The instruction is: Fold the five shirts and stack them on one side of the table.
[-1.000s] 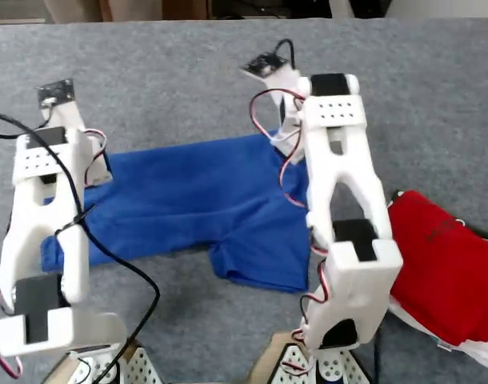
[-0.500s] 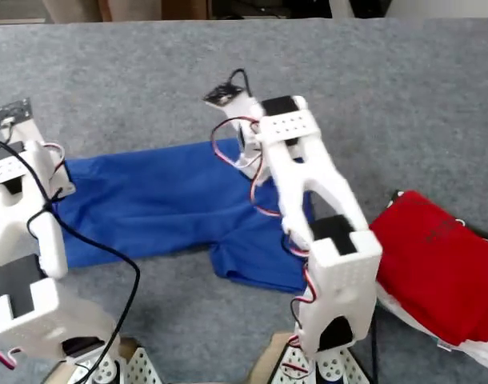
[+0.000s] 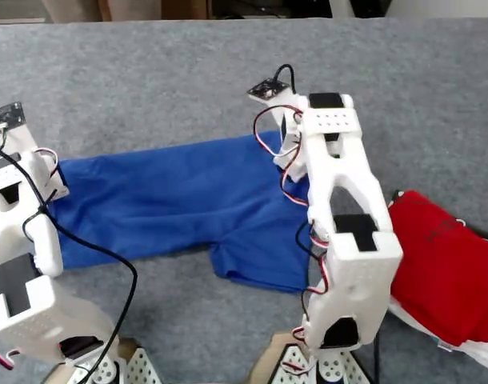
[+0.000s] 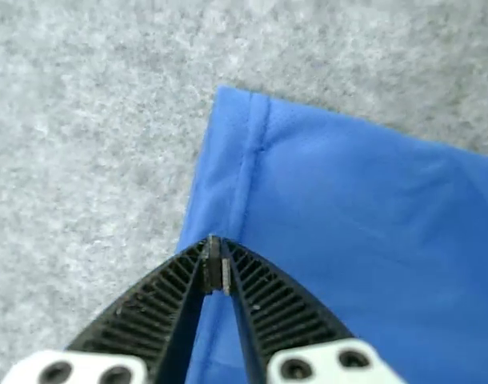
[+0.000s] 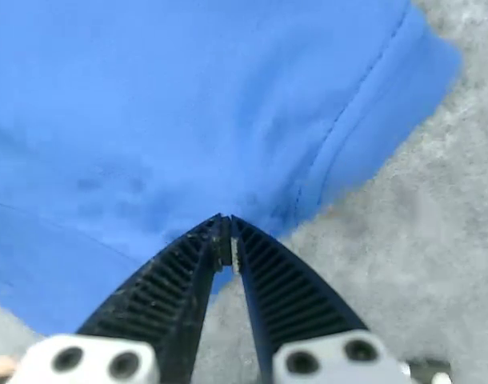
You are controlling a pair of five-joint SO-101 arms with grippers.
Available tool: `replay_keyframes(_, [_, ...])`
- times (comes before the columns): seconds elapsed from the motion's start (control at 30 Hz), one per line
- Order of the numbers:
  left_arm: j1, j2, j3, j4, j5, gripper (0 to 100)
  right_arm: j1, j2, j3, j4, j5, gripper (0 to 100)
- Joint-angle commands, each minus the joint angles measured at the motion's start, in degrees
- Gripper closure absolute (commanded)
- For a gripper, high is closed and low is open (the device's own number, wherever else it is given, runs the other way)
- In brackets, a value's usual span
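A blue shirt (image 3: 188, 200) lies spread flat across the middle of the grey table. My left gripper (image 3: 50, 186) is at its left end, and in the left wrist view the gripper (image 4: 216, 274) is shut on the hemmed edge of the blue shirt (image 4: 348, 208). At the shirt's right end stands my right gripper (image 3: 295, 164). The right wrist view shows that gripper (image 5: 226, 240) shut on the blue shirt (image 5: 188, 104), close to a stitched hem. A folded red shirt (image 3: 440, 260) tops a pile at the right edge of the table.
Under the red shirt a white garment (image 3: 482, 352) sticks out at the front right corner. Bare grey felt (image 3: 148, 72) runs along the far side of the table. Both arm bases (image 3: 108, 364) stand at the near edge.
The left arm moved left to the shirt's left end, then held. The right arm swung left, then back right, and the shirt's right end stayed in place.
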Motion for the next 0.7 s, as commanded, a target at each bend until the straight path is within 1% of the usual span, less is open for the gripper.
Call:
replay_keyframes(0.0, [-1.05,-4.7,-3.78,5.8,-0.09,98,-2.24,-11.12,1.01,5.27,4.13,99.5])
replay_keyframes(0.13, [-1.05,-12.7,-2.55,11.34,0.0,98,-4.35,-23.69,8.84,8.88,9.49,99.5])
replay_keyframes(0.23, [-1.41,-21.41,4.66,9.58,-0.09,98,-5.76,-34.51,19.56,8.88,13.89,99.4])
replay_keyframes(0.33, [-1.67,-30.64,15.74,4.22,-0.09,98,-7.78,-45.14,31.08,8.35,17.41,99.4])
replay_keyframes(0.43, [-2.11,-38.11,26.2,-2.9,0.88,98,-10.07,-53.93,42.07,6.59,18.9,97.7])
replay_keyframes(0.5, [-2.64,-40.48,31.65,-8.79,5.27,97,-11.82,-58.95,48.31,5.98,19.16,92.5])
replay_keyframes(0.57, [-3.69,-40.75,34.37,-13.19,8.44,94,-14.46,-62.99,53.85,6.07,19.16,86.0])
replay_keyframes(0.67, [-5.1,-39.43,35.08,-15.74,9.32,89,-20.26,-67.91,61.93,6.07,18.81,78.4])
